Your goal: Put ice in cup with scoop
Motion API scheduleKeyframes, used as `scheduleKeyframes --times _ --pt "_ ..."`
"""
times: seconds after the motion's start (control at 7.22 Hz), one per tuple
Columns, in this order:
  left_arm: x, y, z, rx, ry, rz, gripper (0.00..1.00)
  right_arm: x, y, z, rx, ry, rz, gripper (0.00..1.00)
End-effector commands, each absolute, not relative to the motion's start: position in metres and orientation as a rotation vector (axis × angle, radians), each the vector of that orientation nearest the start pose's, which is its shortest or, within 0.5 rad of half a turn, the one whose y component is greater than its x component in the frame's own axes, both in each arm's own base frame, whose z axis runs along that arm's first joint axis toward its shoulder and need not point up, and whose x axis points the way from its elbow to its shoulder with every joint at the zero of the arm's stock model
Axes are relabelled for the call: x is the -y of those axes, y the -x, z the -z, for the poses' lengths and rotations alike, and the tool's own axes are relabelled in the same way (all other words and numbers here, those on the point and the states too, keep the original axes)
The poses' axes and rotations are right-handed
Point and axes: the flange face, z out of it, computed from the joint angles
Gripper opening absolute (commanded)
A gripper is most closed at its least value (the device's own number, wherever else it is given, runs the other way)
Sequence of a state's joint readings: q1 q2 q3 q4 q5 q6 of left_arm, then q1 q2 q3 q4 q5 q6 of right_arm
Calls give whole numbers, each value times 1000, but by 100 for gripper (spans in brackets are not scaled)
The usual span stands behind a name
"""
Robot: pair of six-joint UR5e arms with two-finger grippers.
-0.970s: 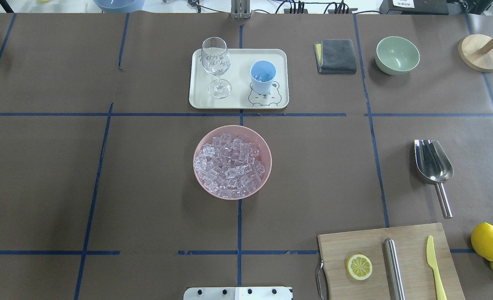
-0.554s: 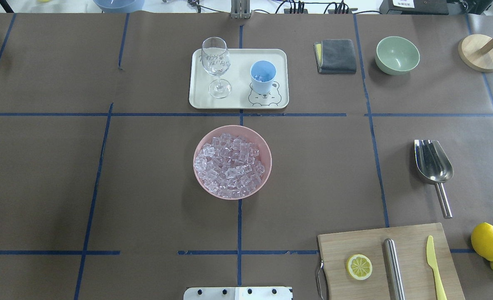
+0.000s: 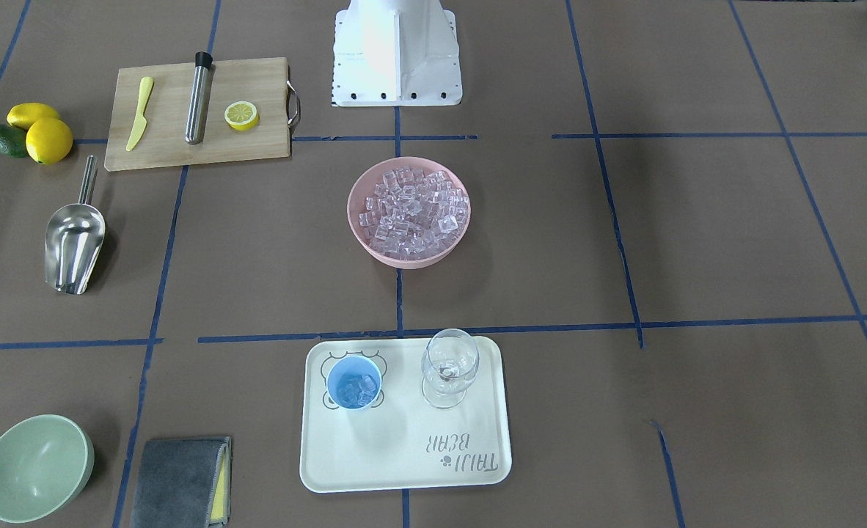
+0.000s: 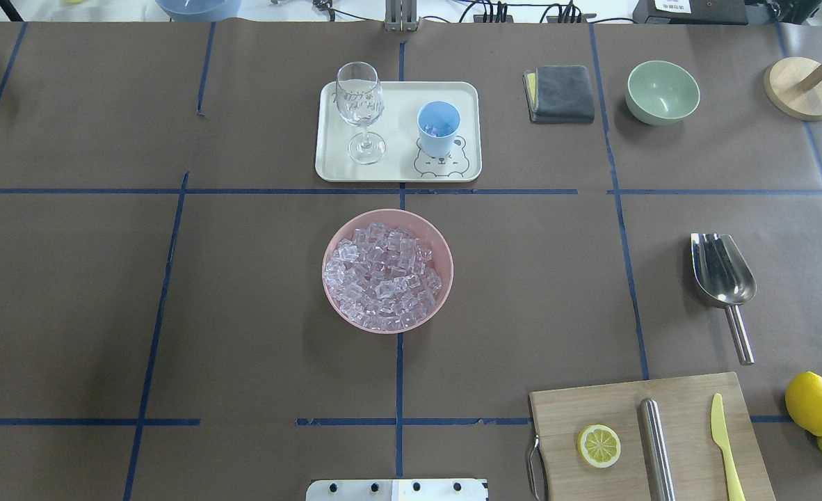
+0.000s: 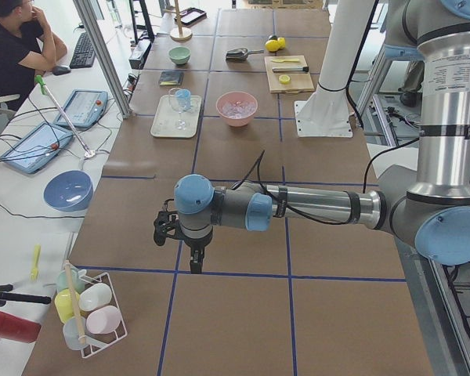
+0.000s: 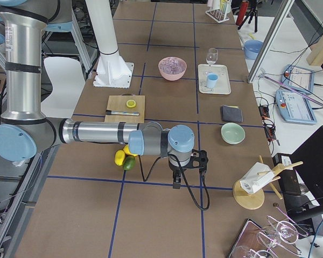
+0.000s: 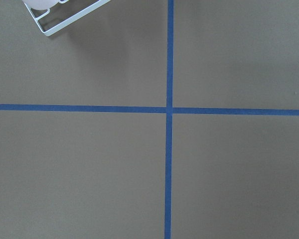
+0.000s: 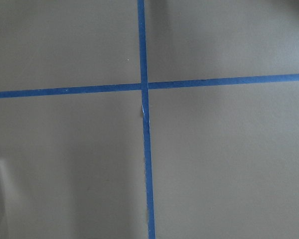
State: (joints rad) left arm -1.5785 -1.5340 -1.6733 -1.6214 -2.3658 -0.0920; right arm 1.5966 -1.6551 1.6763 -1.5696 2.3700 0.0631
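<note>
Scoop [image 4: 722, 275] has not moved; the spread of left tool [image 5: 196, 265] and right tool [image 6: 176, 183] is unreadable.

Nothing on the desk [image 4: 105, 292] has visibly shifted across the overhead pictures; the shiny stainless-steel scoop [image 4: 721, 273], the small light blue plastic cup [image 4: 439, 138] on its cream rectangular tray [image 4: 397, 171] and the heap of clear glassy ice cubes [image 4: 383, 278] in the round pink bowl [image 4: 449, 270] show no change of place or tilt.
</note>
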Motion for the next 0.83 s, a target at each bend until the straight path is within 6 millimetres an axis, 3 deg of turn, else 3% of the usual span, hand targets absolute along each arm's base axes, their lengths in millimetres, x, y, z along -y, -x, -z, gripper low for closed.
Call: scheduleKeyframes --times 0.0,0.69 --pt "482 66 -619 -799 -77 48 100 456 -74 -645 800 -6 -76 100" --pt "484 66 -617 -801 -80 47 100 456 -73 -648 800 -4 -79 100"
